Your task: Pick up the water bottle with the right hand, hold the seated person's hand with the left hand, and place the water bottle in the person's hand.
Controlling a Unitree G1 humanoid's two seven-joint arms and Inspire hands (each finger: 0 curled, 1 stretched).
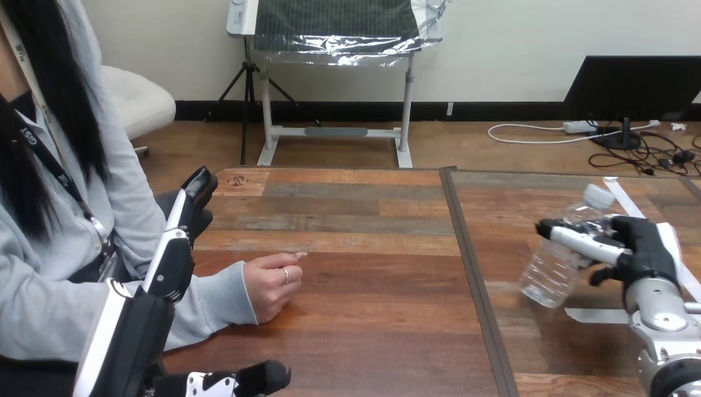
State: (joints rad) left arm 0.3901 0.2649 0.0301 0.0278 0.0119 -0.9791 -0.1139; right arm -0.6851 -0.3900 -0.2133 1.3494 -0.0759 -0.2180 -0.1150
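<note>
- Right hand (646, 248): at the right side of the desk (364, 331). We note its fingers (579, 240) curled round the upper body of the water bottle (552, 271), so it is holding the bottle.
- Water bottle: clear and tilted. Its white cap (597, 196) points far and to the right, and its base points near and to the left. We cannot tell whether the base touches the desk or hangs just above it.
- Bottle location: on the right part of the desk, right of the dark seam (473, 273) that runs from far to near. It is well apart from the person's hand (270, 285).
- Person's hand: rests on the desk left of centre, with fingers loosely curled and nothing in it. The pale sleeve (219, 302) lies on the desk behind the wrist.
- Left hand (169, 265): raised at the left edge of the desk, spread wide. Its fingers (197, 188) are straight and point toward the far side. Its thumb (248, 379) sticks out to the right, low at the near edge. It grips nothing.
- Left hand versus person's hand: we record them as apart, with the robot hand to the left of the person's hand. In our view it overlaps the forearm, and we cannot tell whether it touches the sleeve.
- White tape strips (597, 315) lie on the right part of the desk, near the right hand.
</note>
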